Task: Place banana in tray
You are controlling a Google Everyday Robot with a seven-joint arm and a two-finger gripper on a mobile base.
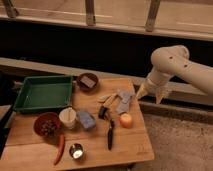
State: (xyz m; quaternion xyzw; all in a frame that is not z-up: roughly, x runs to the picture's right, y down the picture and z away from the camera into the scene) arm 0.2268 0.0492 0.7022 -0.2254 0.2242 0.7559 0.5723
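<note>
The banana [106, 98] is a small pale tan, slightly curved piece lying on the wooden table [130, 147], right of centre, beside a grey-blue object [123, 101]. The green tray [25, 102] stands at the table's back left with nothing in it. My gripper [151, 95] hangs at the end of the white arm, beyond the table's back right corner and to the right of the banana. Its two pale tapered fingers point downward and stand apart, open, with nothing between them.
One dark-red bowl [88, 81] sits just right of the tray and another [47, 125] is at the front left. Around the middle lie a white cup [67, 117], a blue block [86, 120], a round orange fruit [126, 120], a black tool [110, 134], a red chili [60, 148] and a metal can [76, 151].
</note>
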